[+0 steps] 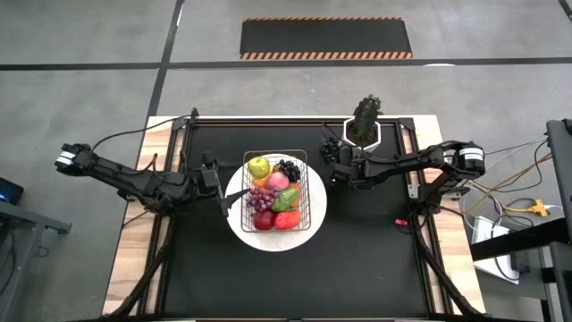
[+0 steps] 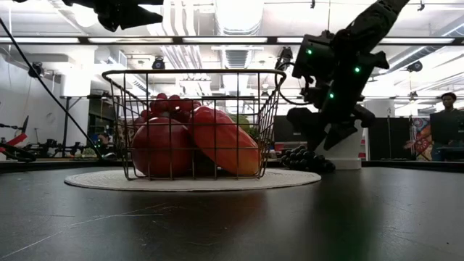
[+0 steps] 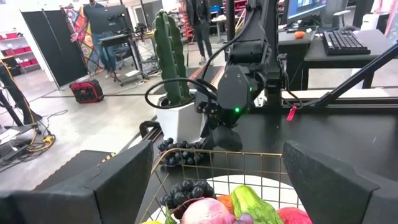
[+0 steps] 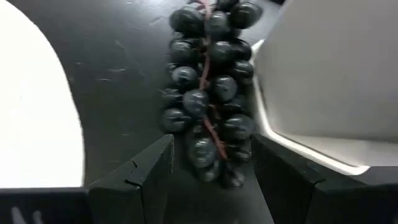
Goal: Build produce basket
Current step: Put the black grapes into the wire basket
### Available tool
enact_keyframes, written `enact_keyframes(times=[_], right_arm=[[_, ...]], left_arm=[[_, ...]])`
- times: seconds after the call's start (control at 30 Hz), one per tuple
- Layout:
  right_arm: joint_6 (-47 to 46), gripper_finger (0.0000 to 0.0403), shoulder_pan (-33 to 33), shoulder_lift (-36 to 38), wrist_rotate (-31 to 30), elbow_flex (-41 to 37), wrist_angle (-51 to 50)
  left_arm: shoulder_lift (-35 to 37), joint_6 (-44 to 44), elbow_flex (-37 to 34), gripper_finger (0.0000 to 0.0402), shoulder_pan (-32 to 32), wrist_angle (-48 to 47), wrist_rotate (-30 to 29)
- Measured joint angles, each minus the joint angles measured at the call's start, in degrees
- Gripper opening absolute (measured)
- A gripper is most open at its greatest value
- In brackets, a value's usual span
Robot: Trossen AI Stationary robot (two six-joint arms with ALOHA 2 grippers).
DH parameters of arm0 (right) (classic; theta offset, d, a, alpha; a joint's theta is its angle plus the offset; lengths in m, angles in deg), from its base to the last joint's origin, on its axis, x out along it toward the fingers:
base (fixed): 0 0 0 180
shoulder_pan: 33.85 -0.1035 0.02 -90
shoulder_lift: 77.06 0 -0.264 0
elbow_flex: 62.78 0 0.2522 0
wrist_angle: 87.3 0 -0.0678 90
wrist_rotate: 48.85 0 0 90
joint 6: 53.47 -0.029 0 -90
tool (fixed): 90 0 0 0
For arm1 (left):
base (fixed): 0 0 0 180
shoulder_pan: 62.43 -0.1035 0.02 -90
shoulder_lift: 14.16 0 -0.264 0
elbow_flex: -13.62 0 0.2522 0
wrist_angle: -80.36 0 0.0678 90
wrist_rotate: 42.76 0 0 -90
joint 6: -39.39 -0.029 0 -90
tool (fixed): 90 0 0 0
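Note:
The wire basket stands on a round white plate at the table's middle. It holds a green apple, a dark grape bunch, a peach, a green pepper and red fruits. A second dark grape bunch lies on the table beside the white pot. My right gripper is open, low over this bunch, one finger on each side of its near end. My left gripper is open and empty, raised by the basket's left rim. My right gripper's fingers come from above, slanting down, and stand close on either side of the near end of the grape bunch, along its length. The bunch lies on the table. I cannot tell whether the fingers touch it.
A white hexagonal pot with a spiky green plant stands at the far edge, right beside the grapes and my right gripper. Cables run along the table's left and right edges. A person stands in the room beyond.

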Motion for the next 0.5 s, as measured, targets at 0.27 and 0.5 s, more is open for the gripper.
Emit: enact_keyframes(times=[0.27, 0.5], right_arm=[[0.11, 0.0201, -0.02, 0.0, -0.53, -4.41, 6.89], [0.11, 0.0159, -0.02, 0.0, -0.47, -7.93, 9.91]], left_arm=[[0.0, -0.04, -0.02, 0.0338, 0.0, 0.12, 0.0], [0.0, -0.04, -0.04, 0.0338, 0.0, 0.16, 0.0]])
